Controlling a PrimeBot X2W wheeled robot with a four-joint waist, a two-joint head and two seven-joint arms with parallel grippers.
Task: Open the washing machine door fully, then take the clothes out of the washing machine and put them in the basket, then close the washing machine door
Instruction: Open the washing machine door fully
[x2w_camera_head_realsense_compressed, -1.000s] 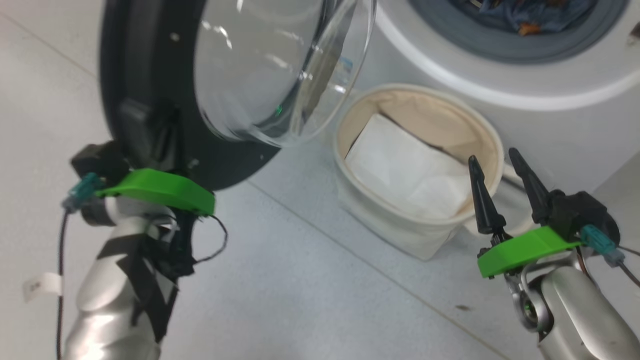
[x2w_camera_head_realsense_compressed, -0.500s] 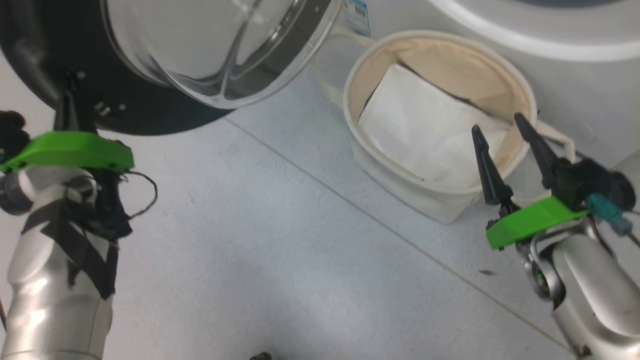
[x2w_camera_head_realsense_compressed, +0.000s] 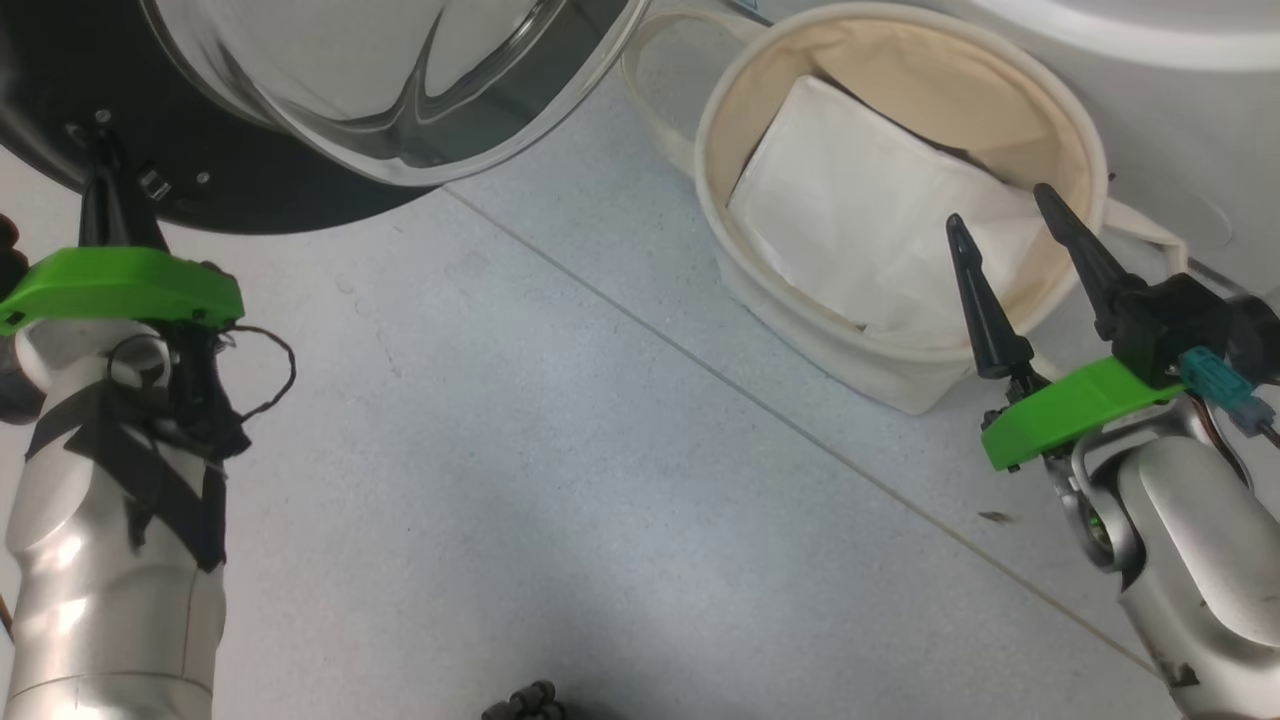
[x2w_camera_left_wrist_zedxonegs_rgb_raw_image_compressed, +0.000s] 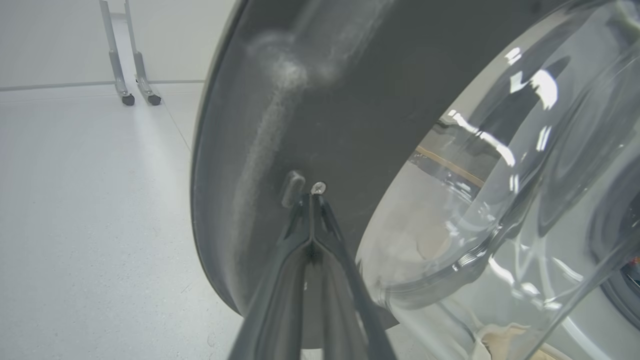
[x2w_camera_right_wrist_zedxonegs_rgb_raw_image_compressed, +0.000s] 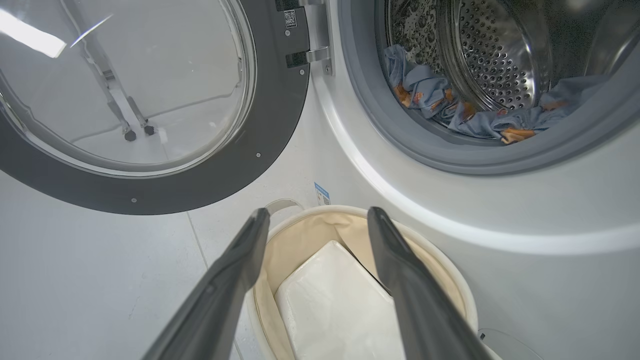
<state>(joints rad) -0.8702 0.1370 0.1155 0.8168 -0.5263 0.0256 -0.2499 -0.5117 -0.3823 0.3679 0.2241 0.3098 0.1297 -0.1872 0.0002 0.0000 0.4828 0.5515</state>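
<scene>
- Left gripper (x2w_camera_left_wrist_zedxonegs_rgb_raw_image_compressed: 311, 200): 2 fingers pinched shut, empty, tips against the door's (x2w_camera_left_wrist_zedxonegs_rgb_raw_image_compressed: 280, 110) grey inner side.
- Right gripper (x2w_camera_right_wrist_zedxonegs_rgb_raw_image_compressed: 317, 214): wide, above the basket (x2w_camera_right_wrist_zedxonegs_rgb_raw_image_compressed: 305, 240); clothes (x2w_camera_right_wrist_zedxonegs_rgb_raw_image_compressed: 435, 97) lie ahead inside the washing machine (x2w_camera_right_wrist_zedxonegs_rgb_raw_image_compressed: 345, 165), nearer this arm.

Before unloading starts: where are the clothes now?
In the right wrist view, the clothes lie inside the washing machine drum, upper right, above the basket.

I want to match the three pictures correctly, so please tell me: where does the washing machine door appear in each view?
Head view: the washing machine door is at the top left, its glass bowl bulging out.
Left wrist view: the door covers the middle and right, very near.
Right wrist view: the door is at the upper left, grey inner side facing the camera.
Shared landmark: the basket, lower right of the door in the head and right wrist views.
</scene>
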